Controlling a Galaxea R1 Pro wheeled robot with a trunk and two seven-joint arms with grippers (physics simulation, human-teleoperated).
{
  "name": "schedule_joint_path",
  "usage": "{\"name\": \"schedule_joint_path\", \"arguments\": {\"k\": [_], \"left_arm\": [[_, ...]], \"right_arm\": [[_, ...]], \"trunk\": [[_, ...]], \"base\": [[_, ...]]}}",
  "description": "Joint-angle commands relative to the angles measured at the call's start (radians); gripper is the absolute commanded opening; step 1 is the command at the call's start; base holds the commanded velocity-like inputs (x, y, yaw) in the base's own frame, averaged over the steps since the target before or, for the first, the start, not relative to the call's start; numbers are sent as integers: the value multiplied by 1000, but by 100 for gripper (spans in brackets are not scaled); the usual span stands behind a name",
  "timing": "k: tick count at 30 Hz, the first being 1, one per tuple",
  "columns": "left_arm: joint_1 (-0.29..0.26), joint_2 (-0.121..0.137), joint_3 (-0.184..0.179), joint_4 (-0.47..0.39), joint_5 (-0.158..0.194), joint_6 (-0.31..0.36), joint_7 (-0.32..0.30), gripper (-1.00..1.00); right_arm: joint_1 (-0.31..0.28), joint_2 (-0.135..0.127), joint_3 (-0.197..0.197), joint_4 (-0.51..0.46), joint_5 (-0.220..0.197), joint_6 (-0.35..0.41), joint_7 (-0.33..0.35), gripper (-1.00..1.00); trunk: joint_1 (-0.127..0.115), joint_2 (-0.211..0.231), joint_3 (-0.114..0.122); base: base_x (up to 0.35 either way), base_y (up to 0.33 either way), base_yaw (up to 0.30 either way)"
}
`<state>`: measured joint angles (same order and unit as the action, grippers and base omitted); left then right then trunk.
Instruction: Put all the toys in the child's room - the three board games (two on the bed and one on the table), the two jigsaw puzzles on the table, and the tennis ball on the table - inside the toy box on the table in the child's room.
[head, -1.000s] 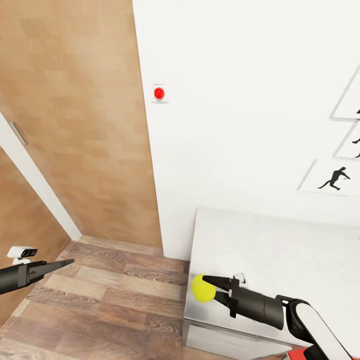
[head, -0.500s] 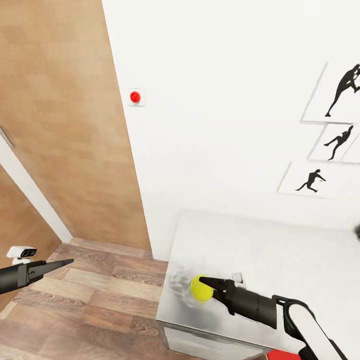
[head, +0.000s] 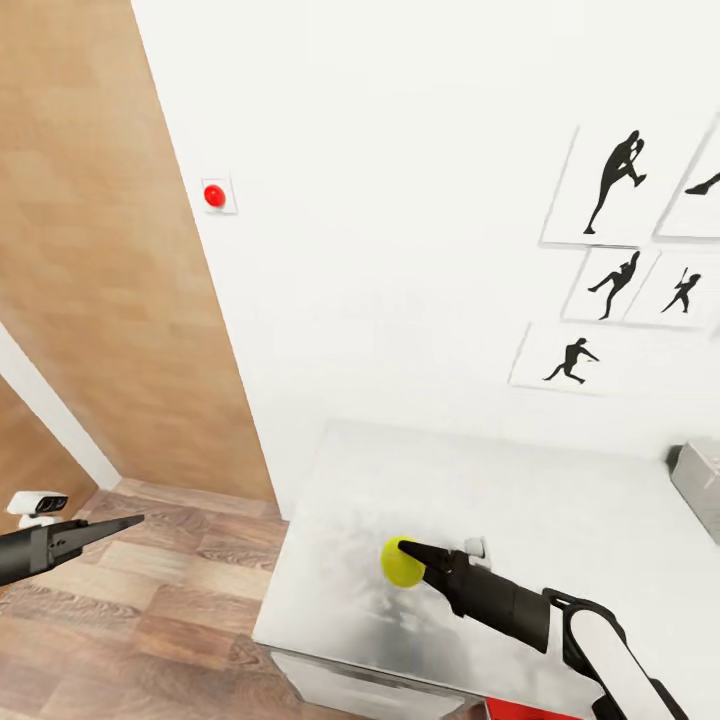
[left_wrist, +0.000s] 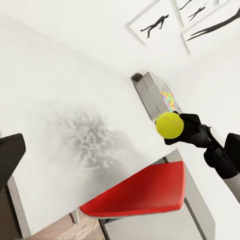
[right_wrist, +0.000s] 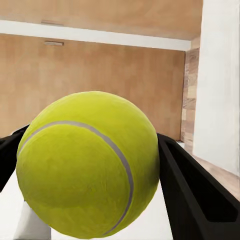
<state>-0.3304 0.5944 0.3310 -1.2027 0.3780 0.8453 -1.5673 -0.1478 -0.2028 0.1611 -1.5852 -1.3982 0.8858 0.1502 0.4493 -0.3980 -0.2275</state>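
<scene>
Yellow-green tennis ball (head: 401, 562), pale grey table (head: 560, 520).

The right arm reached forward and to the left, its white forearm ending in a dark wrist, and the right gripper (head: 408, 562) was clamped on the tennis ball (head: 400, 562) between its two black fingers. The left gripper (head: 125, 522) pointed ahead at the left, its fingers wide apart.
</scene>
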Motion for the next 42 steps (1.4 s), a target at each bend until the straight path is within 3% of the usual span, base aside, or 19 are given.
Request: {"name": "schedule_joint_path", "arguments": {"k": [1, 18, 42], "left_arm": [[0, 1, 4, -1, -1, 11, -4, 100], [1, 1, 12, 0, -3, 8, -4, 100], [1, 1, 12, 0, -3, 3, -4, 100]], "right_arm": [[-1, -1, 1, 1, 5, 1, 10, -100], [-1, 0, 21, 0, 7, -4, 15, -100], [-1, 0, 23, 1, 7, -5, 32, -100]], "trunk": [[1, -2, -1], [1, -2, 6], [1, -2, 40]], "base": [[0, -220, -172], [0, -54, -57], [0, 0, -166]]}}
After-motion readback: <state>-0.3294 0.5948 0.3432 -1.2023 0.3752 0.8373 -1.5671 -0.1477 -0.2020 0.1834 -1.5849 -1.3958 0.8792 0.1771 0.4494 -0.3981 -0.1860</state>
